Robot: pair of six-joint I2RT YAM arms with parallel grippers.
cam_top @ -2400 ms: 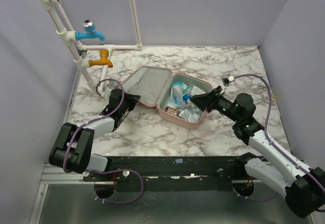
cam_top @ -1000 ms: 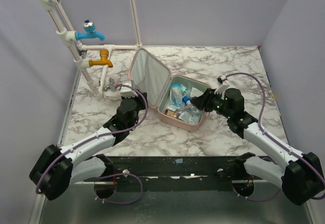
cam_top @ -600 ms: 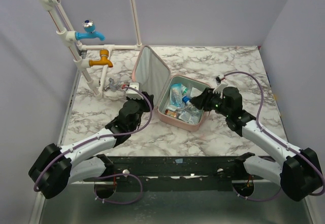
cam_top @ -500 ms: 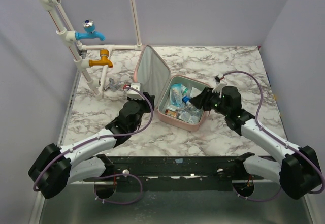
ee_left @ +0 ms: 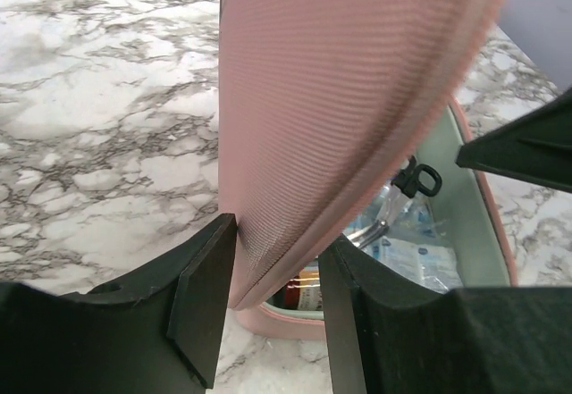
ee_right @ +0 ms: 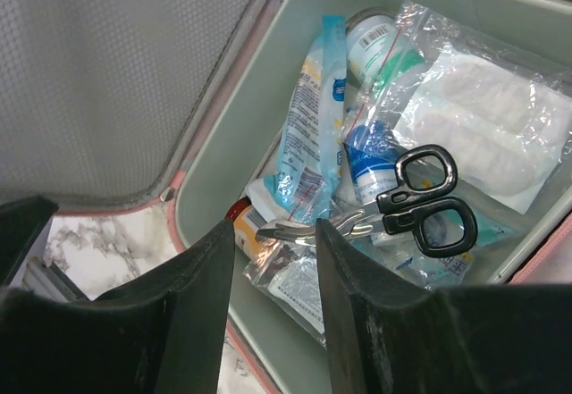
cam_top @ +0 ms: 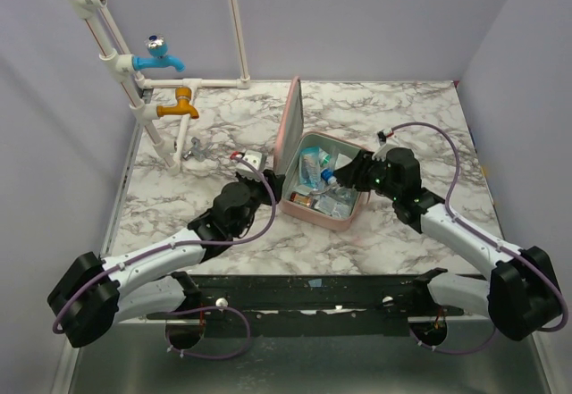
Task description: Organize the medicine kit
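The medicine kit (cam_top: 322, 219) is a pale pink case lying unzipped mid-table. Its lid (cam_top: 290, 133) stands nearly upright on edge. My left gripper (cam_top: 268, 185) is at the lid's near corner. In the left wrist view the pink lid (ee_left: 340, 99) passes between the fingers of my left gripper (ee_left: 277, 315); it touches the left finger, with a gap at the right one. My right gripper (cam_top: 351, 172) hovers open at the tray's right side. In its wrist view my right gripper (ee_right: 275, 296) hangs over black-handled scissors (ee_right: 393, 211), bottles and clear packets in the grey tray (ee_right: 241, 135).
A white pipe frame (cam_top: 234, 19) with a blue tap (cam_top: 156, 54) and an orange tap (cam_top: 179, 105) stands at the back left, a small metal fitting (cam_top: 192, 150) at its foot. Lilac walls close in the marble table (cam_top: 402, 108) on three sides.
The lid has swung from leaning back-left to nearly upright. My left gripper moved right with it and its jaws widened. My right gripper has moved lower.
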